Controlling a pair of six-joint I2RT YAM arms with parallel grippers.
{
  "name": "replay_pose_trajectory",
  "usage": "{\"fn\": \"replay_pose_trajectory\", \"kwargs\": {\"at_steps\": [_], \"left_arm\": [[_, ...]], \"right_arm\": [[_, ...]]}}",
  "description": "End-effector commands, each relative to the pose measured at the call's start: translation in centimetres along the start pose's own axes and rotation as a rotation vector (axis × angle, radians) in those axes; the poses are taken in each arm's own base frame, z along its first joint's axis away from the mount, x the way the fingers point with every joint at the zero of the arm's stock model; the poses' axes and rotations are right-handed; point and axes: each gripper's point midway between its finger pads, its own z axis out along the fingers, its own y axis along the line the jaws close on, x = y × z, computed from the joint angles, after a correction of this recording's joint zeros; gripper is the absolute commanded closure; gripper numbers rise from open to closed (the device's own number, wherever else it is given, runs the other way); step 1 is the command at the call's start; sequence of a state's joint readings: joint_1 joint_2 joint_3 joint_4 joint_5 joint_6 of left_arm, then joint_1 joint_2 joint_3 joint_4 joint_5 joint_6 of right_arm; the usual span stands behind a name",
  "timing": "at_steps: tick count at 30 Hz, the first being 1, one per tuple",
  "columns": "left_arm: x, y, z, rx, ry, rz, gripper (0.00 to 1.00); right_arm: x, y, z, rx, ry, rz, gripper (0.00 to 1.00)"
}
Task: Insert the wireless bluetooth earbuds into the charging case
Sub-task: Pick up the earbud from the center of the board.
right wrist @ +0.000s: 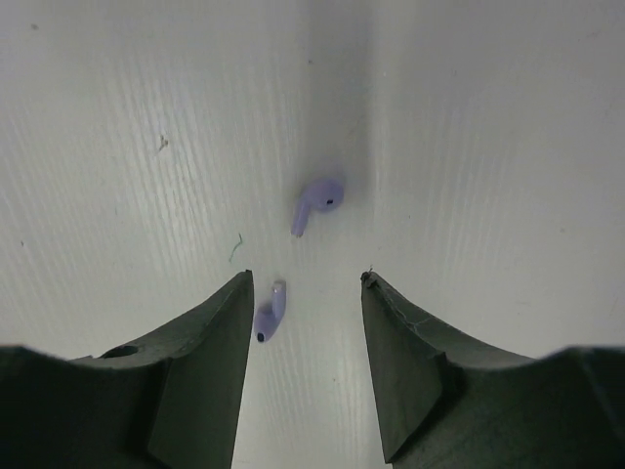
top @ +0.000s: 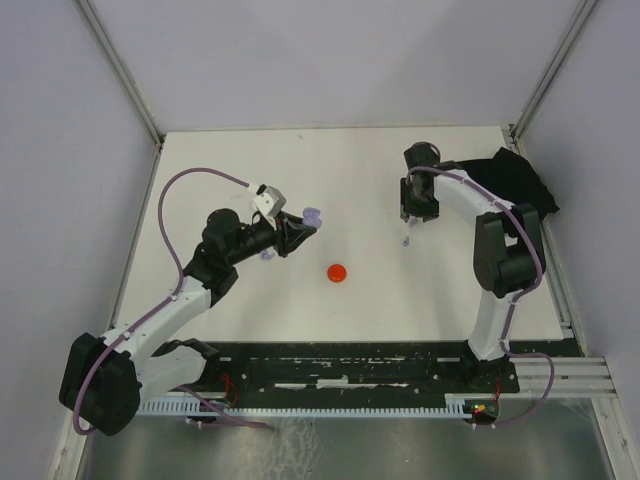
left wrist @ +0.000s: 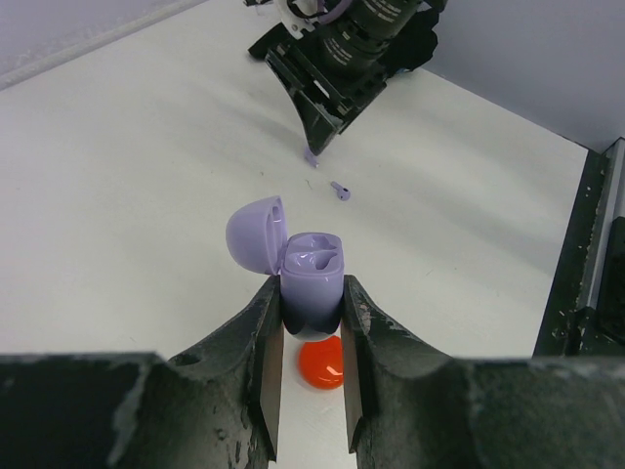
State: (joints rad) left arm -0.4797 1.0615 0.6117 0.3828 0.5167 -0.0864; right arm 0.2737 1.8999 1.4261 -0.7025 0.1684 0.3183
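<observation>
- left gripper (left wrist: 310, 291) clamped tight on lilac charging case (left wrist: 312, 272); lid (left wrist: 256, 234) flipped open at 10 o'clock of the case
- red disc (left wrist: 322, 363) on the table, at 6 o'clock under the case
- right gripper (right wrist: 305, 281) jaws partly apart, gripping nothing, pointing down at white table (right wrist: 488, 147)
- upper lilac earbud (right wrist: 317, 203) on the table at 12 o'clock of the jaw gap, clear of both fingers
- lower lilac earbud (right wrist: 270, 311) lies between the jaws, just beside the 9 o'clock finger; can't tell if touching
- top view: earbuds at 3 o'clock of the case, well apart
</observation>
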Motion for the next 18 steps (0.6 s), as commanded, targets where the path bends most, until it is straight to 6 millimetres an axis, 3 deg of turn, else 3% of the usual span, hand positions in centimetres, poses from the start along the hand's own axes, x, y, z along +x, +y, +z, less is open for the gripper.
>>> {"fn": "replay_pose_trajectory", "kwargs": {"at_steps": [1, 18], "left_arm": [[-1.7, 0.1, -0.2, -0.016, -0.04, 0.073, 0.97], [-1.4, -0.1, 0.0, -0.009, -0.032, 0.071, 0.97]], "right_arm": [[-3.4, -0.4, 1.0, 0.036, -0.048, 0.12, 0.45], [-2.4, -0.9, 5.2, 0.06, 0.029, 0.17, 0.59]]}}
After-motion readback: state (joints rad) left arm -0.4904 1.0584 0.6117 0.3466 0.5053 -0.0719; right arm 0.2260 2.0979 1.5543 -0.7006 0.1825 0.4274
